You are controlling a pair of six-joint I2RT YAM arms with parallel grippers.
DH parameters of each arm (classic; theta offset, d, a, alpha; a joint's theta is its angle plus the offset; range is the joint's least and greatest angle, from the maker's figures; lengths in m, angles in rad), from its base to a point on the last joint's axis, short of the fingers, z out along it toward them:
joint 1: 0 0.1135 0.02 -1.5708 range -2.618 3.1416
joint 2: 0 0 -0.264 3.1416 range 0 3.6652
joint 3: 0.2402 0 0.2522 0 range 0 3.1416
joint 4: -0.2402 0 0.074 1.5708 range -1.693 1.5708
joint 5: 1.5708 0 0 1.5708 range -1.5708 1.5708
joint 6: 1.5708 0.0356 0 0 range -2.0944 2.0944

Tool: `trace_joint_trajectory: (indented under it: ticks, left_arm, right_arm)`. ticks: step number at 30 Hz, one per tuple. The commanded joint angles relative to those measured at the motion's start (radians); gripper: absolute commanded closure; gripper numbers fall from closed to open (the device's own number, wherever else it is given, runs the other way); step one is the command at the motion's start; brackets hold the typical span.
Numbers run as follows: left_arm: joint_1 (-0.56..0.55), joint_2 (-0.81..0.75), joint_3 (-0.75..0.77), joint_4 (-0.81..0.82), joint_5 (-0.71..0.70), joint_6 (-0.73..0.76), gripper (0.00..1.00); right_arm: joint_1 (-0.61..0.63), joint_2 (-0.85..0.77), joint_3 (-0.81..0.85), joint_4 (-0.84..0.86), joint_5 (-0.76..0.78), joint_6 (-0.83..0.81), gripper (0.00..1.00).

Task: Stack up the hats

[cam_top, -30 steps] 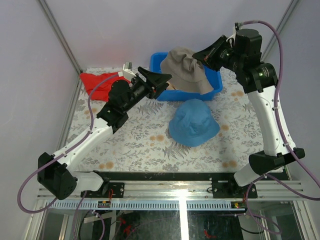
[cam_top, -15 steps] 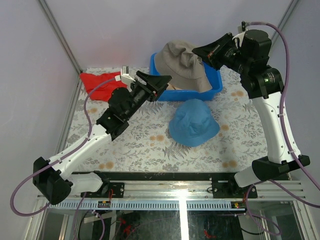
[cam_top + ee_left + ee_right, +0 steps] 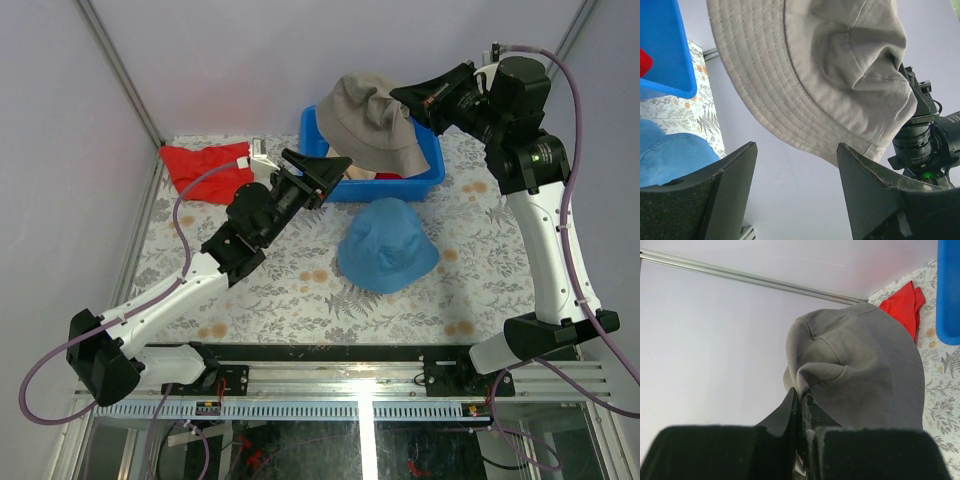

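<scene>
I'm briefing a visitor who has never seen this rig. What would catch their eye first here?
The grey-khaki hat, dangling in the air over the blue bin at the back of the table, pinched by its crown in the shut right end effector. Next, the blue hat lying alone mid-table, and the left end effector gaping open just short of the hanging hat, holding nothing.

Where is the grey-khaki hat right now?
Top view, back and right of centre: the grey-khaki hat hangs pinched at its crown in the right gripper, above the blue bin, with the blue hat lying nearer the arms.
</scene>
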Motion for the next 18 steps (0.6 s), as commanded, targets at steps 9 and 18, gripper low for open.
trace_joint_trajectory:
  ticks: [9,18]
  left_arm:
    - [-0.022,0.06,0.033,0.107,-0.088,0.041,0.33]
    - [-0.046,0.094,0.026,0.182,-0.143,0.026,0.33]
  right_arm:
    - [-0.011,-0.038,-0.022,0.118,-0.098,0.116,1.0]
    - [-0.014,-0.061,-0.073,0.125,-0.127,0.14,1.0]
